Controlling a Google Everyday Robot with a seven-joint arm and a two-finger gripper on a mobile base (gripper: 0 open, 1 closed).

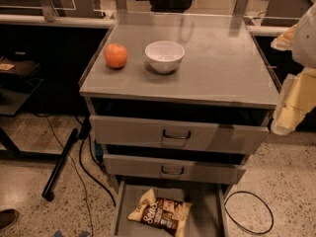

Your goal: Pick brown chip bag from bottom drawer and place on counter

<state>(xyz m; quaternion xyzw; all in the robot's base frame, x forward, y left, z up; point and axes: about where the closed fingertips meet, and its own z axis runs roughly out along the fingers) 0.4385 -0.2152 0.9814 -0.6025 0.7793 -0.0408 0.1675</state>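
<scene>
While the brown chip bag [162, 215] lay flat and slightly askew in the open bottom drawer [205, 216] at six o'clock in the view, the hand [291, 107] hung beside the cabinet at about three o'clock, well apart from it; it was fully open. The step looked to be the reach down, best made from straight above the bag, because the two upper drawers [177, 134] overhung the tray's back and the bag's left end sat near the left wall, with bare floor on its three o'clock side. On the tabletop [222, 68], an orange [116, 56] sat toward ten o'clock with a white bowl [164, 56] at its three o'clock, leaving the right half open for the placement.
</scene>
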